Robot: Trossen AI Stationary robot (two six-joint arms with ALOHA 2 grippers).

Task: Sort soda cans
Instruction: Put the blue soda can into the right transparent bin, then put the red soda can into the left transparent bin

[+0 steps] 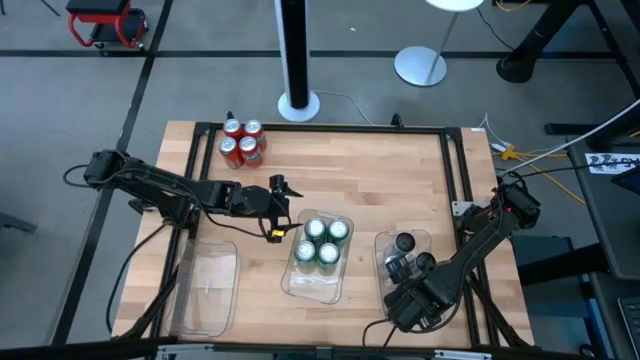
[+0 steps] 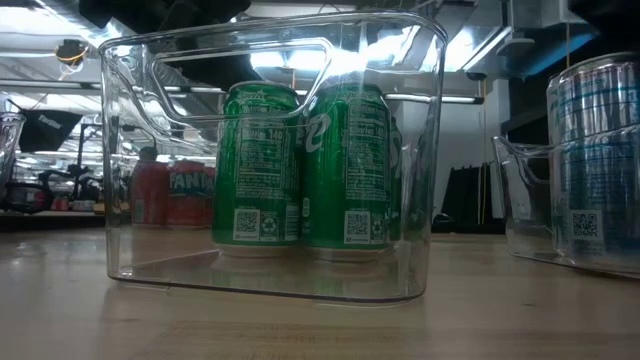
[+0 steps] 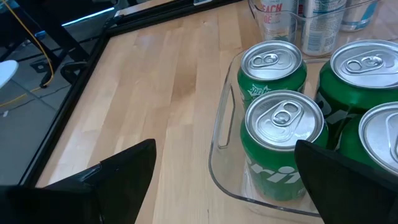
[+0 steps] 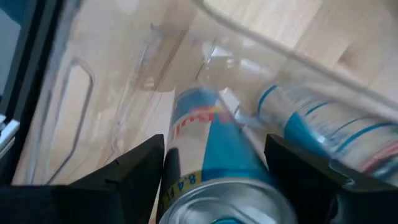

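- While the left gripper [image 1: 280, 210] is hovering with its fingers spread and empty just beside the middle tray [image 1: 318, 290], open wood is lying all around it toward the table's far edge.
- Four green cans [image 1: 322, 242] are standing upright together in the far end of that tray, leaving its near half bare.
- Four red cans [image 1: 242, 142] are clustering at the table's [image 1: 370, 170] far left corner, close to the frame edge and well apart from both arms.
- At the near left, the left tray [image 1: 207, 288] is sitting empty.
- At the near right, the right gripper [image 4: 214, 186] is pinching a silver-and-blue can [image 4: 217, 168] between its fingers, over the right tray [image 1: 402, 262].
- Other silver cans [image 1: 405, 243] are standing in that tray's far end, crowding the arm.
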